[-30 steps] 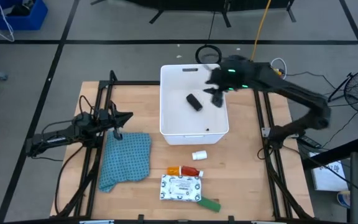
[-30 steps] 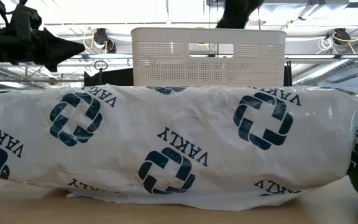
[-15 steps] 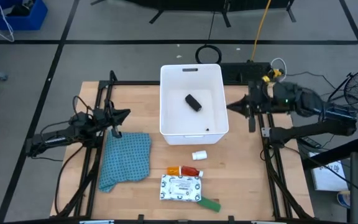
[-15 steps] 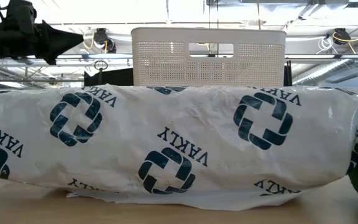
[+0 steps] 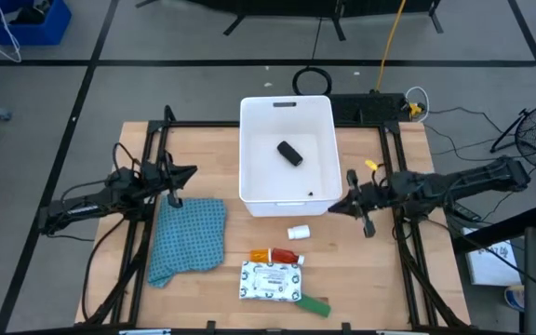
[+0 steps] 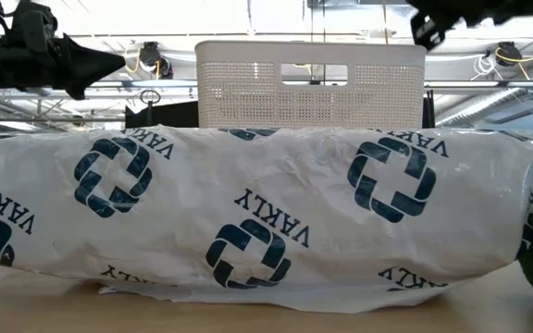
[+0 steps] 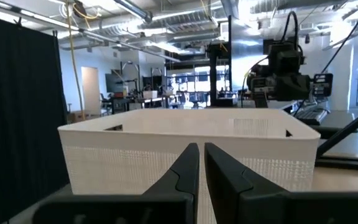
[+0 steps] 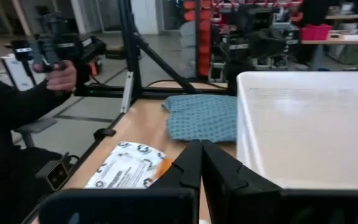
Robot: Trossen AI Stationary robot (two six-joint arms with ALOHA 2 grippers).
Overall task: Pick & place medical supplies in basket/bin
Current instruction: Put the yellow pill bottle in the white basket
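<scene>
White cylinder (image 5: 298,232) lies near right gripper (image 5: 335,207) (fingers closed, empty); left gripper (image 5: 192,171) closed.

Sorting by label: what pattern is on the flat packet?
White packet with dark teal cross logos; clearest in low view.

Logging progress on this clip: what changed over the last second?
The right gripper left the white tub, swung out past its right wall, then came toward the table's front, empty and shut. The black block it had hovered over stays in the tub. Left gripper, blue cloth and other supplies unmoved.
</scene>
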